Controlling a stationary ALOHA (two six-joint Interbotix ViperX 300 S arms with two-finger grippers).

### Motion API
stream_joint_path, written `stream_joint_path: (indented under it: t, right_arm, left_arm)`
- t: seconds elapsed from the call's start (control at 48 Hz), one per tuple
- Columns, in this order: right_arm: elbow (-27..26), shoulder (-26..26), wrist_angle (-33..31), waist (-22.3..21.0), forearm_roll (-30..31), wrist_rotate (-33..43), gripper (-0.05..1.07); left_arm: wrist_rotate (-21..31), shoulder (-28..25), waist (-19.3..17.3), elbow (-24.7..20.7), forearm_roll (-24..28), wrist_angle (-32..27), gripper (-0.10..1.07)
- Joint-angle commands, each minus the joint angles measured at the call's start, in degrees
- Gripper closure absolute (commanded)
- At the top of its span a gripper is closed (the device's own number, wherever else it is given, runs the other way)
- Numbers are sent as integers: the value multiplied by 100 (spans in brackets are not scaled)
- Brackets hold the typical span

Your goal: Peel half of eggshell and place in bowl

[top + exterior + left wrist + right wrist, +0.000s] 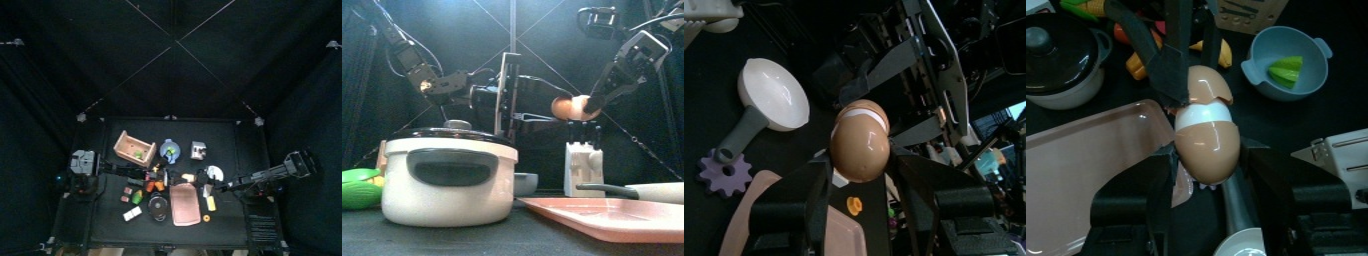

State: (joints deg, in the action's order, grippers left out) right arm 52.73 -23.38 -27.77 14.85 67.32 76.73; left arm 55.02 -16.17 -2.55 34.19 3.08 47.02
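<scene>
Pink board flat on the table, blue bowl just beyond it, brown egg with white eggshell band lifted above the board, clamped between left gripper and right gripper

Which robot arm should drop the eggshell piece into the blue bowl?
Probably the right. Both sets of fingers hold the egg between them, above the table. In the right wrist view the blue bowl sits close beside the egg; the left wrist view doesn't show the bowl at all.
</scene>
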Motion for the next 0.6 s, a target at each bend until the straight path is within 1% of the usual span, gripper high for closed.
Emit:
stream_joint_path:
  t: [0.0, 0.292, 0.583]
  right_arm:
    - [-35, -79, 18, 44, -18, 0, 39]
    - [-18, -79, 18, 88, -44, 0, 39]
    - [-9, -79, 18, 264, -141, 0, 39]
  left_arm:
    - [-9, 202, -18, -53, 9, 26, 39]
    - [-9, 255, -18, 35, 9, 26, 39]
    - [-9, 334, 18, 193, 0, 26, 39]
